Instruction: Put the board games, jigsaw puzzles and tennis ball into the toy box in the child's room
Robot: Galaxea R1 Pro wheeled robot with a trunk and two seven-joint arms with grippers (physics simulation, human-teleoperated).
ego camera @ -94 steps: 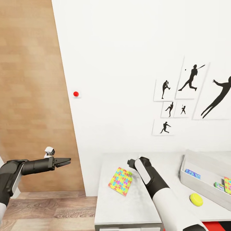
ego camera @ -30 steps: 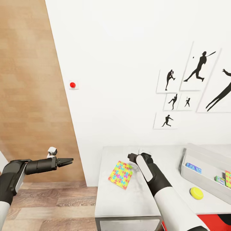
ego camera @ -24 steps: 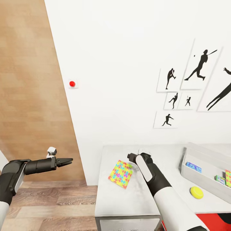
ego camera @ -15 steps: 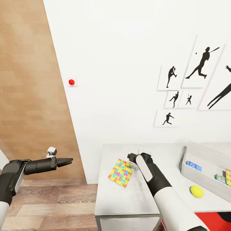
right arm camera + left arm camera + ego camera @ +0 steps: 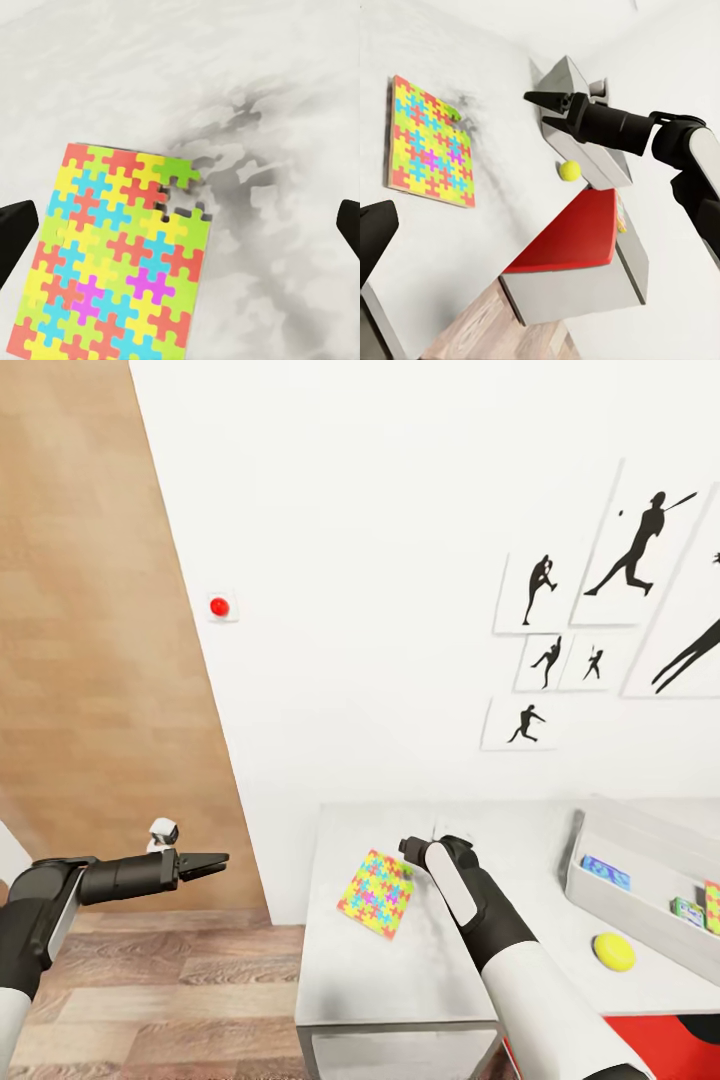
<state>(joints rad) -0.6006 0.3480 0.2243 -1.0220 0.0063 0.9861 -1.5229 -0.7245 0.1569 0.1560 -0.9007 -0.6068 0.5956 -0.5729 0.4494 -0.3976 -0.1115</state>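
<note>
Jigsaw puzzle (image 5: 377, 893), a yellow slab of many-coloured interlocking shapes, lies flat near the tabletop's (image 5: 400, 980) left edge; bare surface surrounds it. Right end effector (image 5: 408, 850) hovers above, released; left end effector (image 5: 205, 861) open.

White forearms, black wrists, slim black tool (image 5: 215, 859) fingers

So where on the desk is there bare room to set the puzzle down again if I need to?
The table is bare along its near edge below the jigsaw puzzle, and between the right arm and the tennis ball. It is crowded toward the toy box.
</note>
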